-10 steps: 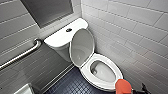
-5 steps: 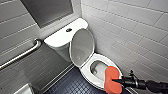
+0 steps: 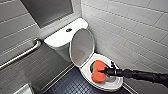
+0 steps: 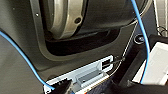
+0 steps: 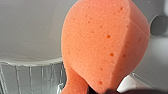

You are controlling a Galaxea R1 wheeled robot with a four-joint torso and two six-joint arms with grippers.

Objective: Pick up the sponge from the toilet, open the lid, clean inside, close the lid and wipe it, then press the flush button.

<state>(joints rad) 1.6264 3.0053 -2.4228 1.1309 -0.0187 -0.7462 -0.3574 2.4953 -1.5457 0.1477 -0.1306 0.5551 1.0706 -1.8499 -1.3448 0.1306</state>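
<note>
The lid (image 3: 81,47) stood raised, tilted back against the tank, so the bowl of the toilet (image 3: 110,87) lay open. The right gripper (image 3: 103,71) reached in from the tiled-wall side on a long dark arm, its fingers clamped on the pinched waist of the sponge (image 3: 97,71). The sponge hung over the bowl opening, its near end overlapping the seat rim; whether it touched the ceramic, I could not tell. From the wrist, the sponge (image 5: 105,47) bulged large and pitted against the pale bowl wall.

On the flat tank top sat the flush button (image 3: 68,30), with the upright lid between it and the gripper. A metal grab bar (image 3: 23,55) ran along the grey tiled wall (image 3: 15,27) beside the tank, and the white tiled wall (image 3: 130,32) crowded close along the other side. Dark blue floor tiles (image 3: 71,85) showed in front, with a white object (image 3: 23,90) at the near corner, too cut off to name.
</note>
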